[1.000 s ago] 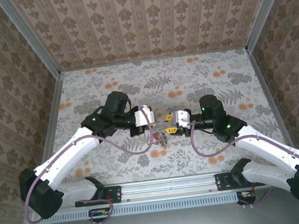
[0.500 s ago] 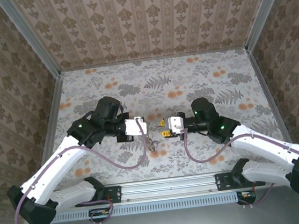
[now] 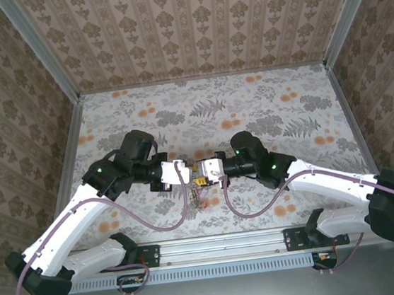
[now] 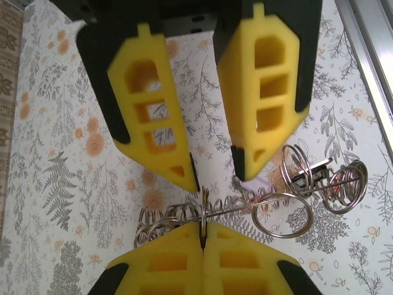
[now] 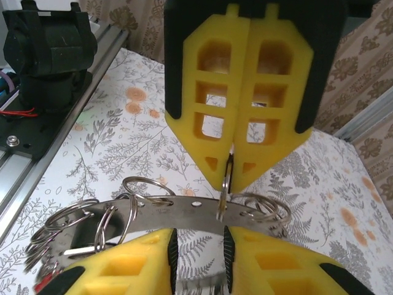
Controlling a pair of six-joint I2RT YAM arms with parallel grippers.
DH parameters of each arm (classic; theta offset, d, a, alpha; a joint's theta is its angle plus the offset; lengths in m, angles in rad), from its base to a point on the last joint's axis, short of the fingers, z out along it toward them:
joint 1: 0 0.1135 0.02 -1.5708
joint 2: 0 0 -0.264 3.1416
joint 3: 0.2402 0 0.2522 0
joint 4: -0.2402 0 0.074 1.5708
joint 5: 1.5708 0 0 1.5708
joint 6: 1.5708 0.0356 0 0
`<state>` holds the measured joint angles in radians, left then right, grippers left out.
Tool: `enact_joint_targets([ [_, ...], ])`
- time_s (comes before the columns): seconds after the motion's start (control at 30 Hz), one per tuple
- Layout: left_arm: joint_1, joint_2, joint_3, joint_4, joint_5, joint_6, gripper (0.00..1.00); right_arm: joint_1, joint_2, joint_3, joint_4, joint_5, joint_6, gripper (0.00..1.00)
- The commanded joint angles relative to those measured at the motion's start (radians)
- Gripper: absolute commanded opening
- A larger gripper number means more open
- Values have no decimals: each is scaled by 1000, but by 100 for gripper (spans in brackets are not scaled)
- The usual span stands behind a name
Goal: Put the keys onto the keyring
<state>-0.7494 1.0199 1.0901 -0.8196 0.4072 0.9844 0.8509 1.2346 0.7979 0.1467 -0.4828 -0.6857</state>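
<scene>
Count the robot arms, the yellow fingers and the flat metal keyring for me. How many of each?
Robot arms: 2, the left arm and the right arm
Yellow fingers: 4, two on the left gripper, two on the right gripper
Flat metal keyring: 1
Total: 7

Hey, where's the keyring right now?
Seen from above, the keyring is near the middle of the table, between the facing grippers: the left gripper pinches a small split ring threaded on it, the open right gripper just beside it.
</scene>
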Motion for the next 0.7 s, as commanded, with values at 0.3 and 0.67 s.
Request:
enact_joint_targets([
  [0.3,46,4,4,37,115,-26,0,18,9,26,97,53,20,21],
  [0.67,67,9,-4,42,138,-46,0,18,-6,11,113,55,58,15],
])
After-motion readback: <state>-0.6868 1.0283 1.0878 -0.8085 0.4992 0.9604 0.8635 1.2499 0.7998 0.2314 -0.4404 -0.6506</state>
